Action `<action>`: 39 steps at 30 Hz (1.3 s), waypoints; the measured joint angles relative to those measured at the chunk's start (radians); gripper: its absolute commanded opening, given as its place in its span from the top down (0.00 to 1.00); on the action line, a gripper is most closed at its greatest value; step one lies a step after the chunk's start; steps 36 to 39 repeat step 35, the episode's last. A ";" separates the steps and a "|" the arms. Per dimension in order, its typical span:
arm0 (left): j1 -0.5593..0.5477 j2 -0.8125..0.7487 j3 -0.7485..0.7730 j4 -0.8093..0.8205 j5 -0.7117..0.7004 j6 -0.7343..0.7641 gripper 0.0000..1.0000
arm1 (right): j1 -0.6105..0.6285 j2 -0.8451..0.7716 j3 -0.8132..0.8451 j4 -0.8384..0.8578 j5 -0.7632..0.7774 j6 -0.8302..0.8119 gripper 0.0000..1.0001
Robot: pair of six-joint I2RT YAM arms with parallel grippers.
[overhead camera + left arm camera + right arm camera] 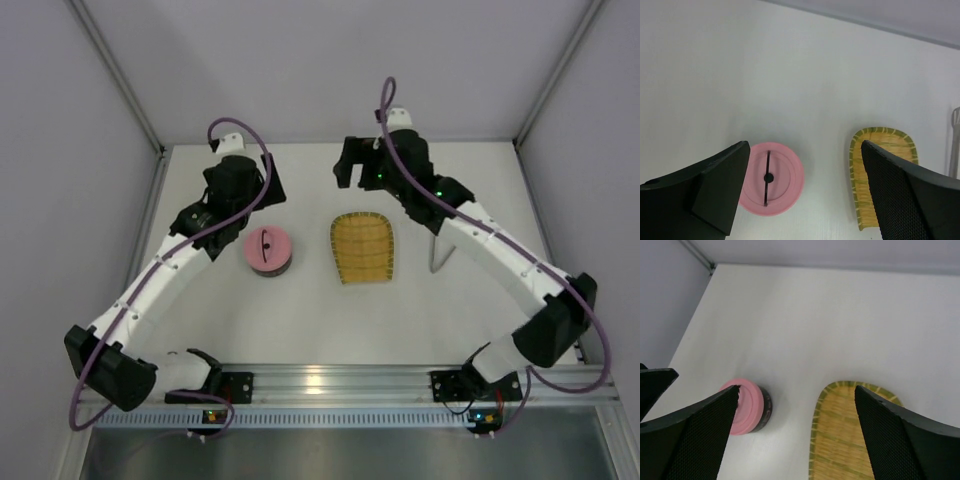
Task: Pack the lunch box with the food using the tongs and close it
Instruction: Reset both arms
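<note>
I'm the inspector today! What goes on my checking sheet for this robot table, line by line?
Surface: white table, no spills seen.
Job's things: small round lunch box, shut under its flat pink lid; long pale V-shaped tongs lying right of the tray, partly under the right arm; food: nothing seen.
Clutter: only a yellow woven tray, nothing on it.
Grippers: left gripper open, holding nothing; right gripper open, holding nothing.
Cables: a purple cable loops along each arm.
Surroundings: pale walls on three sides; metal rail at the near edge.
</note>
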 measured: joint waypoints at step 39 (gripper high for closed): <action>0.001 0.092 0.273 -0.076 0.054 0.127 0.01 | -0.093 -0.413 -0.150 -0.143 0.378 -0.138 0.01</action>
